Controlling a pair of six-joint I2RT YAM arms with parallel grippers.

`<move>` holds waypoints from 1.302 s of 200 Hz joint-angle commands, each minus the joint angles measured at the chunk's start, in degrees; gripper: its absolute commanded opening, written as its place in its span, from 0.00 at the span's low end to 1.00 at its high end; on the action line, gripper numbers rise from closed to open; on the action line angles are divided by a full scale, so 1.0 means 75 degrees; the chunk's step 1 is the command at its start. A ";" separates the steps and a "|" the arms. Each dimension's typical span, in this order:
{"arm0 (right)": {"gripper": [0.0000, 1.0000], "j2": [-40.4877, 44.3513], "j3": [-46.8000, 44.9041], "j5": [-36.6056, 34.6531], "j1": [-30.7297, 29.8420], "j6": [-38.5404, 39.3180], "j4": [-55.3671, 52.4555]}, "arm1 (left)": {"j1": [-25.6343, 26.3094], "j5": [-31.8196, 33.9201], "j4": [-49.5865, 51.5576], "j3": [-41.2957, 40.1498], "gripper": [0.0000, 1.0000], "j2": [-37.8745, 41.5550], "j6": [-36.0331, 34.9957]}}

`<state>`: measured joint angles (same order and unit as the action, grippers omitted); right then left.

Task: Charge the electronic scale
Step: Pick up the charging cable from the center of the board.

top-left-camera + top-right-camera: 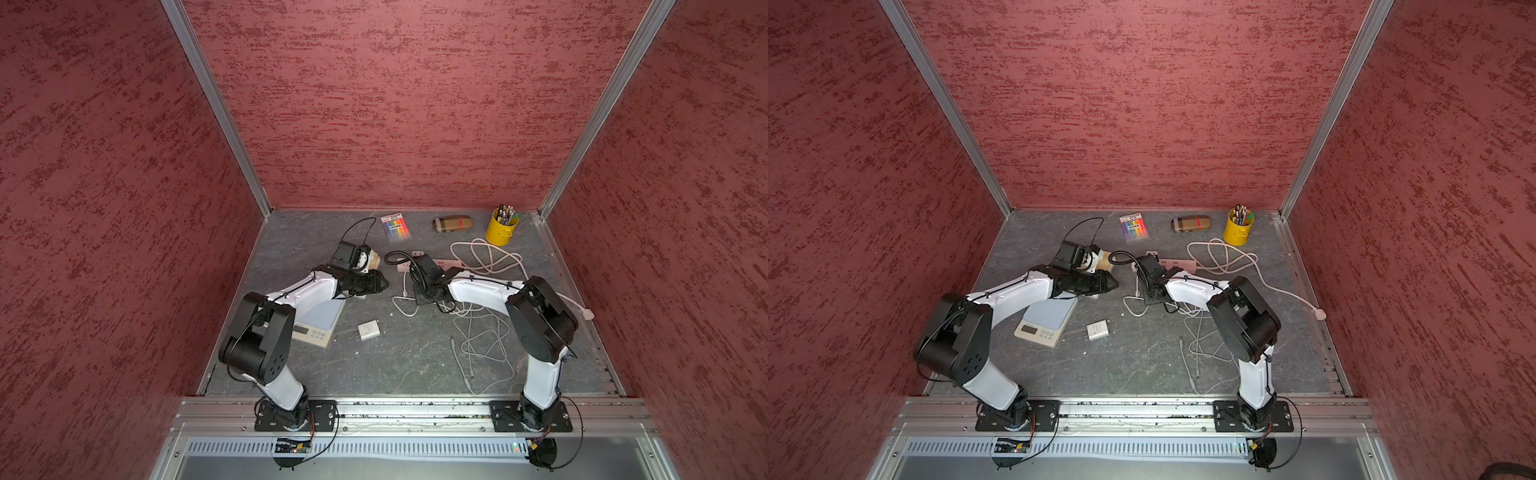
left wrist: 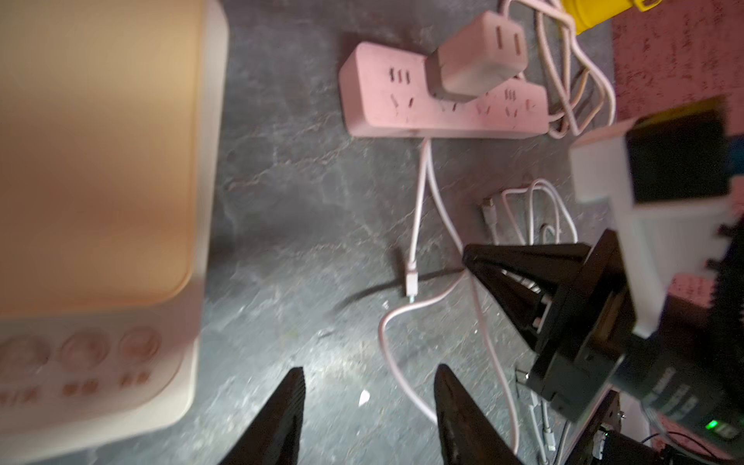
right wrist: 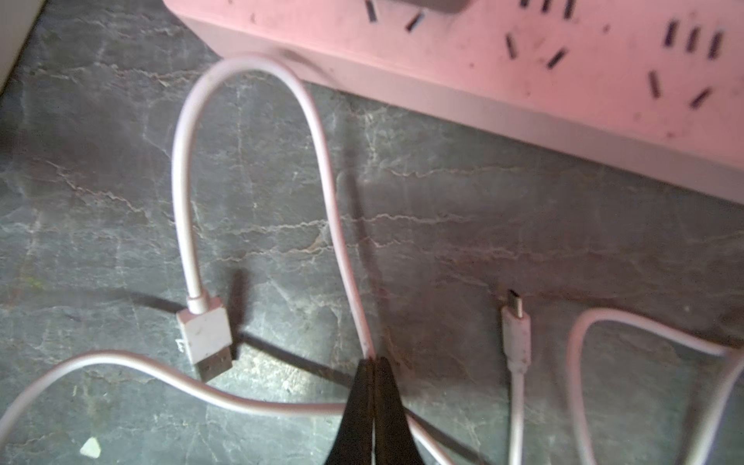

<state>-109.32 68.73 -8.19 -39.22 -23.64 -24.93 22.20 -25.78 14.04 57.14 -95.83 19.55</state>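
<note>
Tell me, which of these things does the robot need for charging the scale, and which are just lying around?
Needed for the job: electronic scale, USB cable, wall charger, power strip.
Just lying about: yellow pen pot, marker pack, plaid case.

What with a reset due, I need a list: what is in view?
scales: 2, white, under left arm and by left hand
strip: 1, pink, centre back
chargers: 2, white, mid-table and on strip
cable: 1, white, before strip, in right hand
other cables: count unclear, white, right side
cup: 1, yellow, back right, holds pens
markers: 1 pack, mixed, back
case: 1, brown, back
left hand: open, beside scale
right hand: shut on cable
</note>
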 commanded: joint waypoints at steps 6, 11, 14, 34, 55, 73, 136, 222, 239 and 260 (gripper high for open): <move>0.00 0.0098 -0.0308 0.0400 0.0003 -0.0280 0.0434 | 0.0481 -0.0343 -0.1367 0.0149 0.46 -0.0806 0.0196; 0.00 0.0110 -0.0353 0.0431 0.0006 -0.0303 0.0474 | 0.0528 -0.0359 -0.1550 0.0147 0.45 -0.0961 0.0325; 0.00 0.0116 -0.0369 0.0449 0.0003 -0.0312 0.0495 | 0.0544 -0.0374 -0.1675 0.0150 0.44 -0.1067 0.0395; 0.00 0.0115 -0.0433 0.0527 0.0006 -0.0307 0.0484 | 0.0742 -0.0335 -0.1982 0.0260 0.42 -0.1591 0.0662; 0.00 0.0060 -0.0424 0.0495 0.0003 -0.0215 0.0419 | 0.0950 0.0002 -0.1899 0.0261 0.41 -0.1872 0.0796; 0.00 0.0074 -0.0430 0.0521 0.0013 -0.0212 0.0416 | 0.1026 0.0242 -0.2008 0.0156 0.34 -0.1990 0.0952; 0.00 0.1241 -0.0712 0.0322 0.0004 -0.0549 0.0651 | 0.0918 0.0483 -0.1601 0.0156 0.00 -0.1207 -0.0107; 0.57 0.5844 -0.2524 0.0867 0.0015 -0.1571 0.2934 | 0.0584 -0.2218 -0.1202 0.0045 0.00 0.1040 -0.2724; 0.66 0.6189 -0.2654 0.1226 0.0015 -0.1593 0.3101 | 0.0624 -0.2682 -0.1044 0.0129 0.00 0.1334 -0.3052; 0.63 0.5957 -0.2415 0.1780 0.0035 -0.1966 0.2966 | 0.0686 -0.2744 -0.0776 0.0320 0.00 0.1551 -0.3266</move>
<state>-62.33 50.00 -0.71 -39.13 -34.24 -4.47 26.83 -41.60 5.17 58.30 -85.69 0.23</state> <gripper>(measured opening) 0.650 0.080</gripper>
